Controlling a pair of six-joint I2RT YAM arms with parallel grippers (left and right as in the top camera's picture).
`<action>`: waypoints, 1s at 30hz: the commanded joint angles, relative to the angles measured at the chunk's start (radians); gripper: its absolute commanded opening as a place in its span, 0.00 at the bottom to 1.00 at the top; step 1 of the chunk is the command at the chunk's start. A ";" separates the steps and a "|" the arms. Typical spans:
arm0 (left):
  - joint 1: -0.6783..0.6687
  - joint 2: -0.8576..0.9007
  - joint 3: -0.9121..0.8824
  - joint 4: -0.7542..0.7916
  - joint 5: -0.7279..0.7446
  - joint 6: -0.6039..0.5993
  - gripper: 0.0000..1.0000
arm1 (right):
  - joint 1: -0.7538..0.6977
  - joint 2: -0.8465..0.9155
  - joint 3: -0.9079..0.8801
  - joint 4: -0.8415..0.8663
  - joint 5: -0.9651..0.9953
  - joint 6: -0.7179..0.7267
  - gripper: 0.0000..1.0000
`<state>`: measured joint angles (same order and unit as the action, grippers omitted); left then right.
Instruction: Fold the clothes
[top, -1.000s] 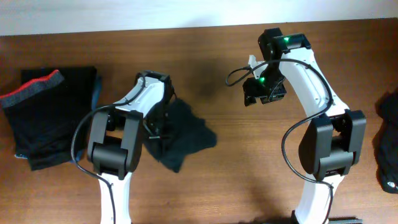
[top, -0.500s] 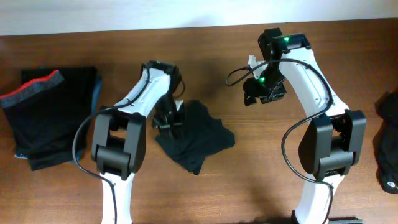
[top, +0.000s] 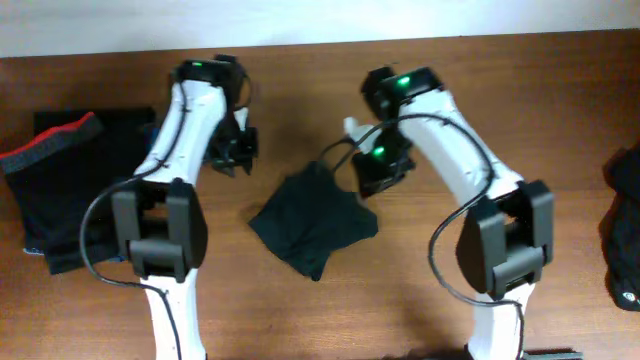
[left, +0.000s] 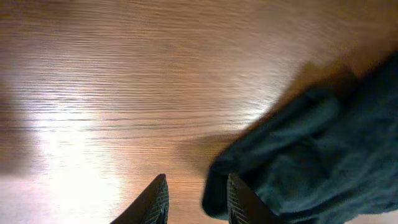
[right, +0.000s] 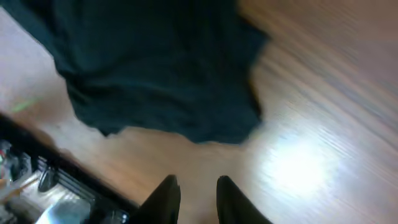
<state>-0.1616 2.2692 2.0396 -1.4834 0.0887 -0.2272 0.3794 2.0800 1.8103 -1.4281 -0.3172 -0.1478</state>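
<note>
Overhead: folded stack (top: 75, 185) at nine o'clock, crumpled garment (top: 315, 222) centre and heap (top: 625, 230) at three o'clock unfolded; left gripper (left: 197, 185) and right gripper (right: 196, 183) narrowly parted, empty.

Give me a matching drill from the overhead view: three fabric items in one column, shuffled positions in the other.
Items:
1. loose black garment
2. garment with the red-and-grey waistband
3. dark heap of fabric

Positions:
A. far right, partly cut off by the picture's edge
B. middle of the table
C. far left, lying flat

Pairs: 1-B, 2-C, 3-A
</note>
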 joint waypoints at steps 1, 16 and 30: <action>0.039 0.005 0.014 0.001 -0.003 -0.011 0.33 | 0.064 0.003 -0.093 0.060 -0.020 0.087 0.25; 0.053 0.005 0.014 0.003 -0.002 -0.011 0.47 | 0.155 0.003 -0.420 0.616 0.105 0.190 0.39; 0.051 0.005 -0.010 -0.082 0.260 0.127 0.57 | 0.096 0.003 -0.419 0.808 0.241 0.183 0.55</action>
<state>-0.1101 2.2692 2.0396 -1.5730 0.2157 -0.2070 0.5018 2.0678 1.4040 -0.6159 -0.1127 0.0273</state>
